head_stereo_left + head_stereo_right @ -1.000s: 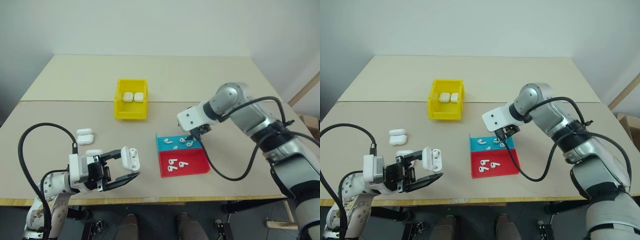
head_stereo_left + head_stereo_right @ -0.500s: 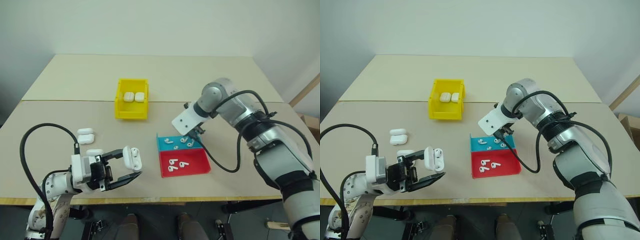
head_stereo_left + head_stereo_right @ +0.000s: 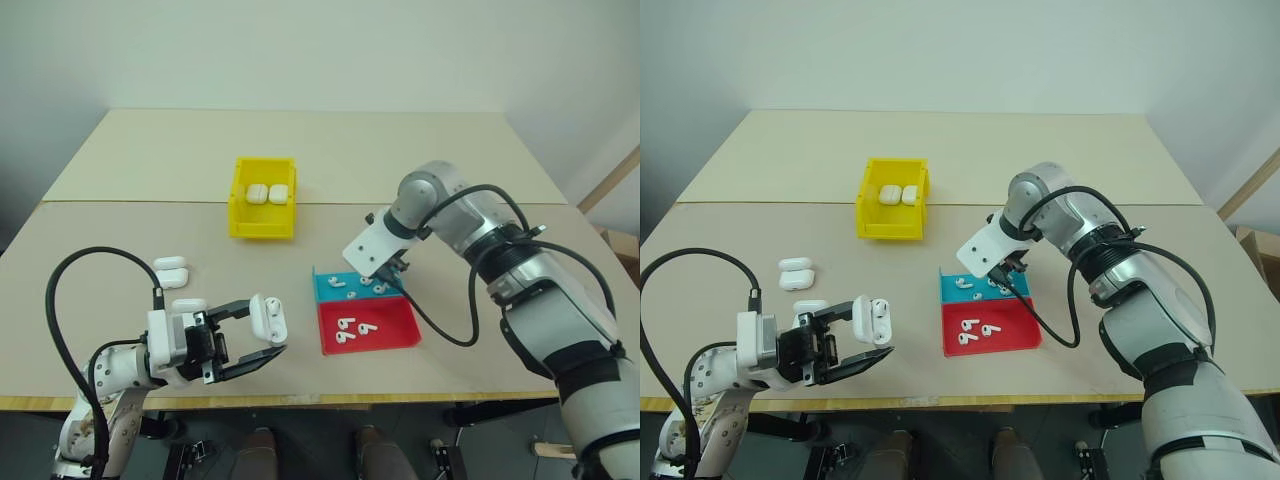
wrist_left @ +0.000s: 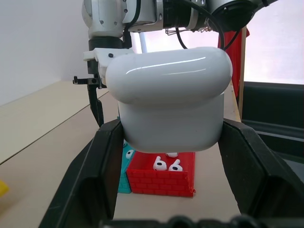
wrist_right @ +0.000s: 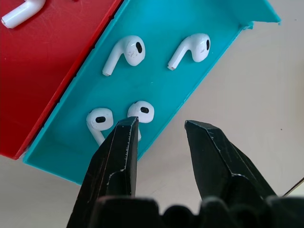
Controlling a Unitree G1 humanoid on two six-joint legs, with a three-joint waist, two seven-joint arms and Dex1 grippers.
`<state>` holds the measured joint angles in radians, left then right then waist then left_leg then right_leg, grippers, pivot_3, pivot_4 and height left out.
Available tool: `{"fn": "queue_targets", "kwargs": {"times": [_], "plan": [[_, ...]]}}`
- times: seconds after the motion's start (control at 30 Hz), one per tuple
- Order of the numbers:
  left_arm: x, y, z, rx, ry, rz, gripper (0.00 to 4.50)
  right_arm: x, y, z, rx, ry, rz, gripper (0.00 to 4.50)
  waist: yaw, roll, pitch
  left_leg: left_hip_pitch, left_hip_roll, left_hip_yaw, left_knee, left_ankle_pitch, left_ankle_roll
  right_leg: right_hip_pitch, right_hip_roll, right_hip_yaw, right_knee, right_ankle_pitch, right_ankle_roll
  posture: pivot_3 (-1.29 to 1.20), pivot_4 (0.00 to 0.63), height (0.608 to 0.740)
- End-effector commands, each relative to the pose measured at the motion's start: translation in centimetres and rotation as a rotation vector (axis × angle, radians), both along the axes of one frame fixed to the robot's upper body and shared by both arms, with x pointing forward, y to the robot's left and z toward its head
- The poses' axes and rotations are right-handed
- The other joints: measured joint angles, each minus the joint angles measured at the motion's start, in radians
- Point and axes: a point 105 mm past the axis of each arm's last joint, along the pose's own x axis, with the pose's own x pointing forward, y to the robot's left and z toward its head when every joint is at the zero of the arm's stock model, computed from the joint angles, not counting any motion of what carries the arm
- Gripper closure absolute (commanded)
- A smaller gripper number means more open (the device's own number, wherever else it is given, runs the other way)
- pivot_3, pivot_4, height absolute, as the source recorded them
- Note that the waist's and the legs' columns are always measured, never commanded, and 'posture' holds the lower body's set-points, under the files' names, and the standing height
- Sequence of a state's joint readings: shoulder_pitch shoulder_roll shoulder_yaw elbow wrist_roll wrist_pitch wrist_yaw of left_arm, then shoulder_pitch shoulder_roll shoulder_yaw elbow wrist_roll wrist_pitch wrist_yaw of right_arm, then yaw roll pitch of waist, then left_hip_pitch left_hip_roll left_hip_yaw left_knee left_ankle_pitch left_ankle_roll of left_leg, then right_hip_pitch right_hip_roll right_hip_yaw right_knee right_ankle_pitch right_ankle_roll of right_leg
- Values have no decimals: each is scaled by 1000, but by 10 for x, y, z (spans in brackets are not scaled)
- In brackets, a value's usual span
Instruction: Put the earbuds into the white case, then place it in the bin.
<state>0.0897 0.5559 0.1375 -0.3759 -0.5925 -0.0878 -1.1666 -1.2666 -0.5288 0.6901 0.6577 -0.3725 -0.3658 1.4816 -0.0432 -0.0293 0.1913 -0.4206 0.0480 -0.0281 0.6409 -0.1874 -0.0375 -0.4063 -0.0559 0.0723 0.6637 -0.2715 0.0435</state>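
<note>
Left gripper (image 3: 258, 333) sits near the front edge of the surface (image 3: 140, 160), clamped on a white case (image 3: 266, 316) with its lid open; the left wrist view shows the case (image 4: 170, 97) pinched between both black fingers (image 4: 97, 166). Right gripper (image 5: 159, 142) points steeply down over the blue tray (image 3: 352, 290), jaws partly open with nothing between them; one fingertip (image 5: 124, 137) hangs just over an earbud (image 5: 141, 111) at the tray's edge, whether touching I cannot tell, and the other finger is over bare surface past the tray wall. Blue tray holds four earbuds in the right wrist view: two close to the fingertips, including one (image 5: 100, 119) beside the first, and two further in (image 5: 124, 53). The red tray (image 3: 370, 326) touches the blue tray on its near side and holds three more earbuds (image 3: 347, 328). Yellow bin (image 3: 263, 210) stands well apart toward the back centre, with two closed white cases (image 3: 267, 193) inside, side by side. Two more open cases (image 3: 170, 272) lie on the surface at the left, just behind the left gripper.
</note>
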Motion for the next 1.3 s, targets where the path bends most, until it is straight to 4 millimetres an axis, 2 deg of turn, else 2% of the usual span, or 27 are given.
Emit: {"fn": "queue_targets", "kwargs": {"times": [0.03,0.67,1.3], "plan": [[-3,-1,9,-3,-54,-12,1753,1,2,7,9,-23,18,2518,0,0,0,0,0,0,0,0,0,0,0,0,0,0,0,0,150,740],[-1,-4,12,-1,-69,-9,1753,5,0,-13,-15,-5,0,2518,-1,0,0,0,0,0,0,0,0,0,0,0,0,0,0,0,150,740],[1,-3,11,11,-69,-5,1753,12,2,-17,-14,-24,-9,2518,-2,0,0,1,0,0,0,0,0,1,0,0,1,0,0,0,150,740]]}}
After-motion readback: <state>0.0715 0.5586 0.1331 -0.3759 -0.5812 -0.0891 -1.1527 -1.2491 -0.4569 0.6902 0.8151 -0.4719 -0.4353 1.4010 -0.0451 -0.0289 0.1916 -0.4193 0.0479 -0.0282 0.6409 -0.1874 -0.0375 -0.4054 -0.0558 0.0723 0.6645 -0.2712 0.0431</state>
